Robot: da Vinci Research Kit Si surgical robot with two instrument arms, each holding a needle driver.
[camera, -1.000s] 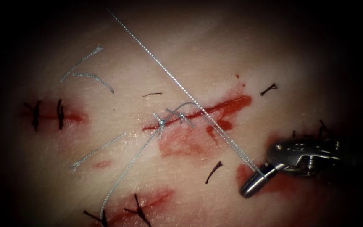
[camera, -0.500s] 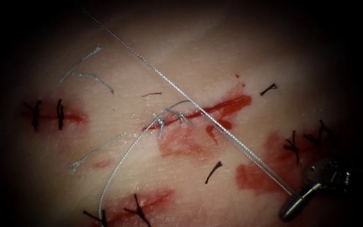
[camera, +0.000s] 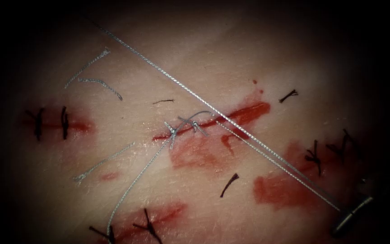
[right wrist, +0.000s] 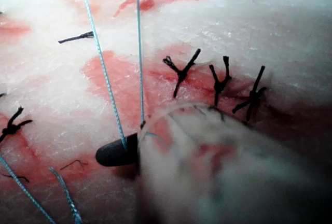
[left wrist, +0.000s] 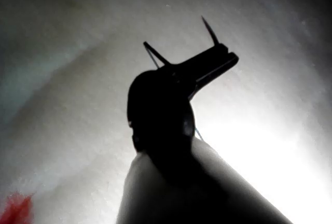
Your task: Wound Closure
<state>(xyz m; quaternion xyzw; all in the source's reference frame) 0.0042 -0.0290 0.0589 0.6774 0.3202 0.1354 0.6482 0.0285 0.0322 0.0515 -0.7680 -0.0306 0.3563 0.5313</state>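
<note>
- Right tool (camera: 350, 217), lower right of the endoscope view, is clamped on the thread (camera: 195, 92), which runs taut from it past the cut (camera: 213, 122) to the upper left.
- Left tool (left wrist: 215, 66) is clamped on the needle (left wrist: 210, 29) near mid-curve, clear of the tissue (camera: 195, 58).

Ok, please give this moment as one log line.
left tool: shut on needle near mid-curve, clear of tissue | right tool: shut on taut thread, right of cut
</note>
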